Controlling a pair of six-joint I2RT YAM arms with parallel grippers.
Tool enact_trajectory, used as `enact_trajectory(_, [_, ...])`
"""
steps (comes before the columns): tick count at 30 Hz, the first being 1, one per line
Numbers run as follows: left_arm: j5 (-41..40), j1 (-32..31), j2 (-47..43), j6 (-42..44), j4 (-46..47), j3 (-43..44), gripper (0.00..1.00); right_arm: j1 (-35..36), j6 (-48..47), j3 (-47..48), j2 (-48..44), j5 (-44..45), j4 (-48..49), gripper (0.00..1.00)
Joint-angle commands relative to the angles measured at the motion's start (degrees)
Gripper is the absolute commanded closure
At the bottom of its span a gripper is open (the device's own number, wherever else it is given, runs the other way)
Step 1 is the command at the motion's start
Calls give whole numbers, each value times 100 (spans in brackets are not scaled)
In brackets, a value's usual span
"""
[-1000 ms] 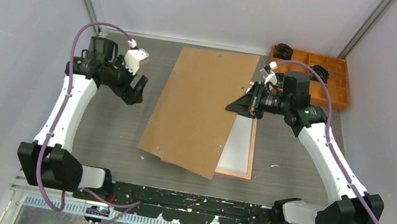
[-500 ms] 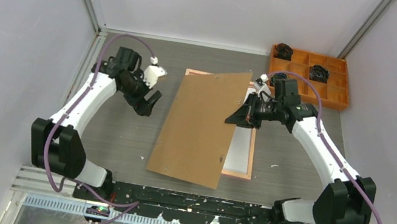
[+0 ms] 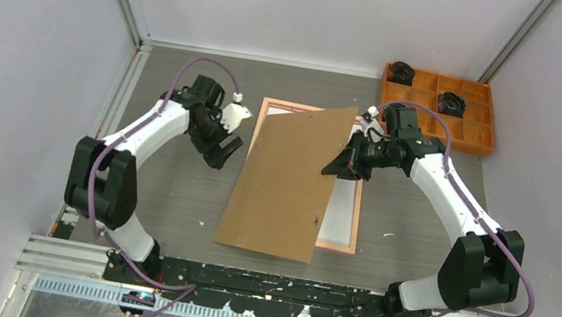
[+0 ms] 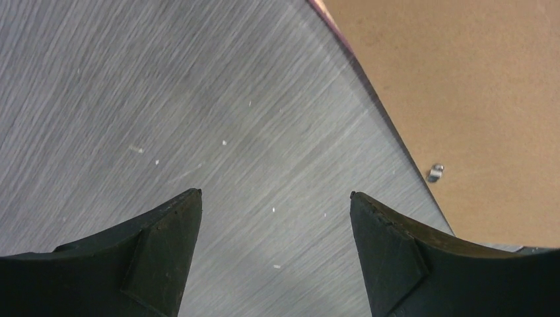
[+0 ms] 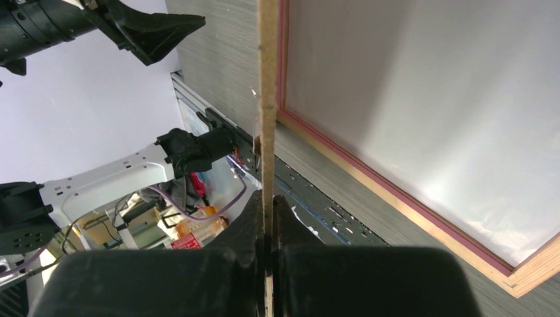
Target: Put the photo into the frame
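Note:
The frame lies flat on the table, tan side up, with a pink inner lip. A white glossy surface fills its inside; it also shows in the right wrist view. No seascape print shows. My right gripper is shut on the right edge of the brown backing board and holds it tilted over the frame's left part. In the right wrist view the board is edge-on between the shut jaws. My left gripper is open and empty, low over bare table, just left of the board.
An orange compartment tray with dark parts stands at the back right. A small metal clip sits on the board near its left edge. Grey walls close in on both sides. The arm-base rail runs along the near edge.
The right gripper has carried the board down, still tilted over the frame. The left arm has swung right towards the board's left edge, still open.

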Motion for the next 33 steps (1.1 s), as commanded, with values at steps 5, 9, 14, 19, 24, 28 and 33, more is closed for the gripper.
enact_trajectory(5, [-17,-312,889,-429,525,693,18,-271,-165,331,229,101,-323,99])
enact_trajectory(9, [1,-345,1134,-477,636,817,19,-290,-216,466,360,24,-438,99])
enact_trajectory(14, [66,-345,1303,-539,774,856,19,-366,-219,399,329,33,-467,99])
enact_trajectory(19, [60,-354,1422,-562,783,940,19,-571,-81,123,131,-107,-287,99])
enact_trajectory(24, [120,-407,1482,-636,849,968,19,-602,128,-114,68,-330,58,99])
enact_trajectory(28, [108,-466,1540,-676,879,972,20,-595,136,-211,150,-425,159,99])
enact_trajectory(33, [9,-468,1626,-671,988,953,20,-574,184,-254,263,-474,272,99])
